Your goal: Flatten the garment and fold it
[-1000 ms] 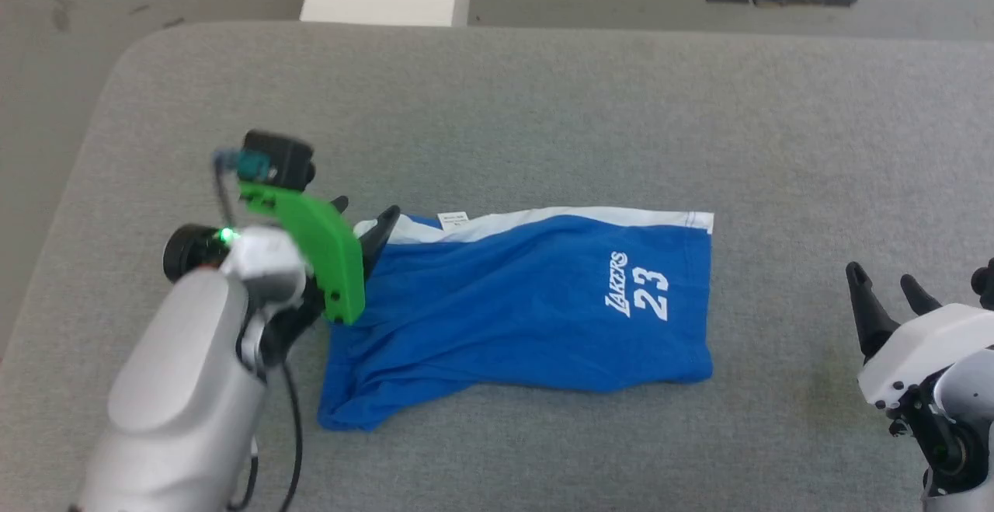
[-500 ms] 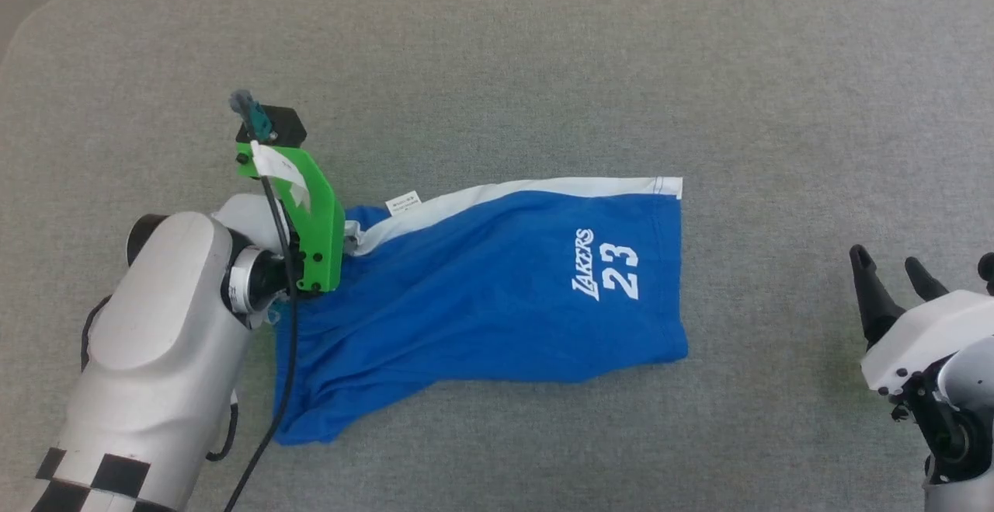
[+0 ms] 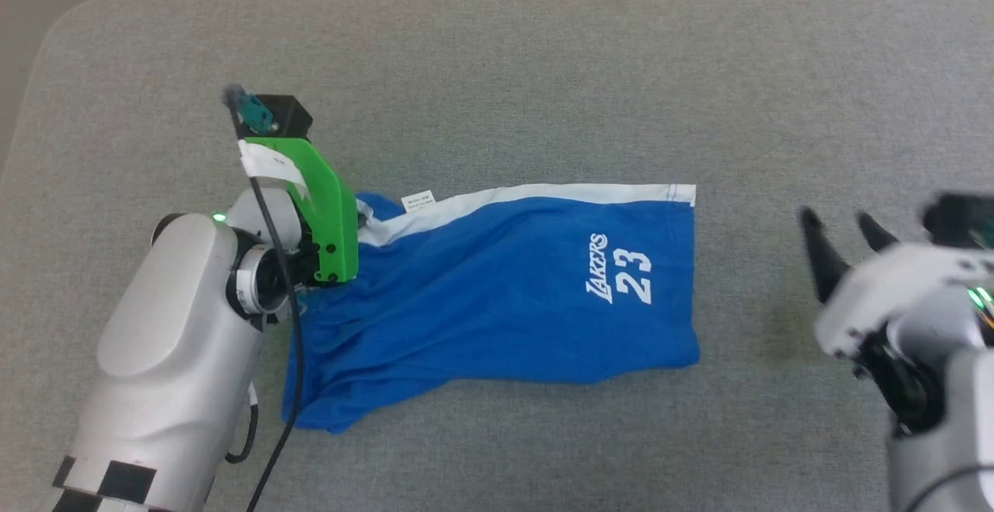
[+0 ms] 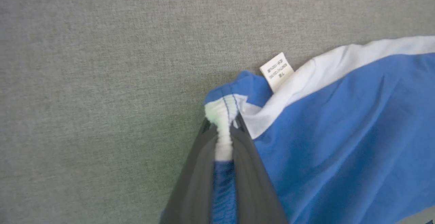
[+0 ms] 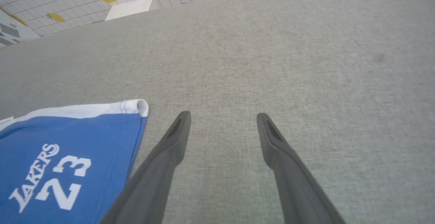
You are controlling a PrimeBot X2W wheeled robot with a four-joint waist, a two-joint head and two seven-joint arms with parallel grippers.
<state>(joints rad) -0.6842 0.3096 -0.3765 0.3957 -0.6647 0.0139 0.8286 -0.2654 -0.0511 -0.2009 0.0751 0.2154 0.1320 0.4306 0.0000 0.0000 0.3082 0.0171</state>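
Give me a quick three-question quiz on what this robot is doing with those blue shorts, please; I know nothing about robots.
1. True or false: the left gripper is shut on a corner of the garment.
2. The right gripper is: A) open and empty, B) shut and empty, C) shut on the garment's hem.
3. Fill in: the number printed on the garment is ___.
Key: 1 true; 2 A; 3 23.
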